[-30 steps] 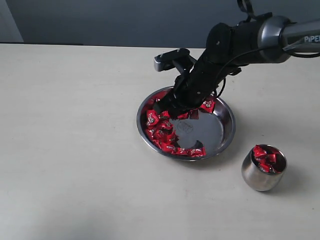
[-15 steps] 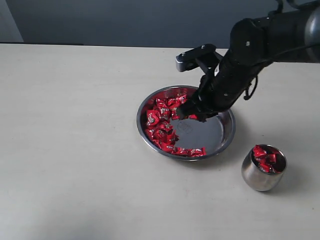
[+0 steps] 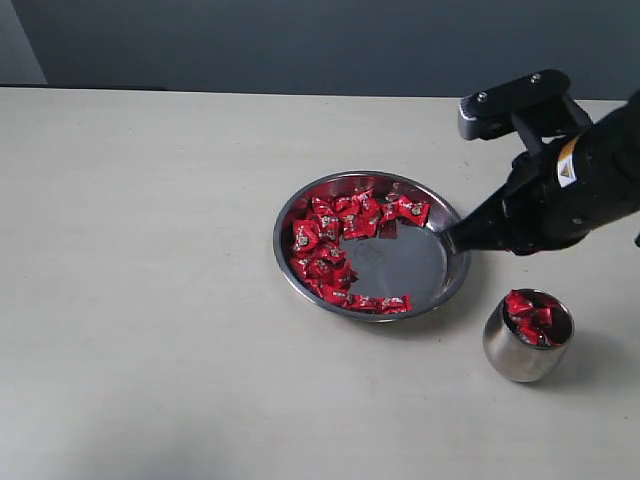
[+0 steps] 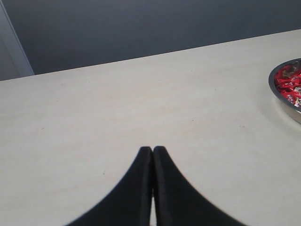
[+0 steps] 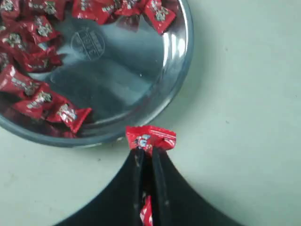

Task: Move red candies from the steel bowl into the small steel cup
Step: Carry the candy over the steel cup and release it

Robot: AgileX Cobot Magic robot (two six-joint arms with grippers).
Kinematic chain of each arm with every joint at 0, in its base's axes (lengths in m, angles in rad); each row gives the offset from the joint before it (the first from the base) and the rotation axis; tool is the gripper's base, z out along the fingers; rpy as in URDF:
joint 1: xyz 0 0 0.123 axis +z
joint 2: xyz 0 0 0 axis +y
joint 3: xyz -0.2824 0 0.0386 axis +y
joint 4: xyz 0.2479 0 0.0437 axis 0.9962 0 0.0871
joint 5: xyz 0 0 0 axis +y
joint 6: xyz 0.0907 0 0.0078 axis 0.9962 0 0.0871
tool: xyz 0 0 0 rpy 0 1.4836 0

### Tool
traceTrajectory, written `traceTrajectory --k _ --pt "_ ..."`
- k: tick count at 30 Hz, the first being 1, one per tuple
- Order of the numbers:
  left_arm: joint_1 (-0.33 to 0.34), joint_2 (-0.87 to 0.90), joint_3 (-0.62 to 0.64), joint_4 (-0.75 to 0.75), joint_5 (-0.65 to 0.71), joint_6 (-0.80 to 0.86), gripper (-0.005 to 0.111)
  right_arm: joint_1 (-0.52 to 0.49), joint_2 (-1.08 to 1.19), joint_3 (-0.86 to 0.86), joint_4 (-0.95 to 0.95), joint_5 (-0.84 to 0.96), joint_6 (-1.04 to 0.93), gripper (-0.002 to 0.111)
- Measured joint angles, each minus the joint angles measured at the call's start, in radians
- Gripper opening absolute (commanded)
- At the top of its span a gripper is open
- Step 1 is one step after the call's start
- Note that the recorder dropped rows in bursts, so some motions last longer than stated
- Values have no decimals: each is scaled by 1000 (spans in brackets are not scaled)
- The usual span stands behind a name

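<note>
The steel bowl sits mid-table with many red candies along its left and far sides; the right wrist view shows its rim and candies too. The small steel cup stands to the bowl's right front, with a few red candies inside. My right gripper hangs above the bowl's right rim, shut on a red candy that sticks out past the fingertips. My left gripper is shut and holds nothing, low over bare table left of the bowl.
The pale table stretches wide to the left and front. A dark wall runs behind its far edge. The right arm's black body hovers over the space between the bowl and the cup.
My right gripper has lifted out of the candy pile at the bowl's left and moved right, across the bowl to its right rim, carrying a red candy. The cup and bowl have not moved.
</note>
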Motion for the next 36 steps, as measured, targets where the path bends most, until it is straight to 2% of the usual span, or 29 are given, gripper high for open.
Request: traceTrajectory --k 6,13,25,36 --pt "0 0 0 0 0 0 0 0 -39 88 -68 8 96 2" --pt "0 0 0 0 0 0 0 0 -42 112 -102 41 165 2" --pt "0 0 0 0 0 0 0 0 -131 131 -104 140 182 2" --pt "0 0 0 0 0 0 0 0 -131 131 -104 146 186 3"
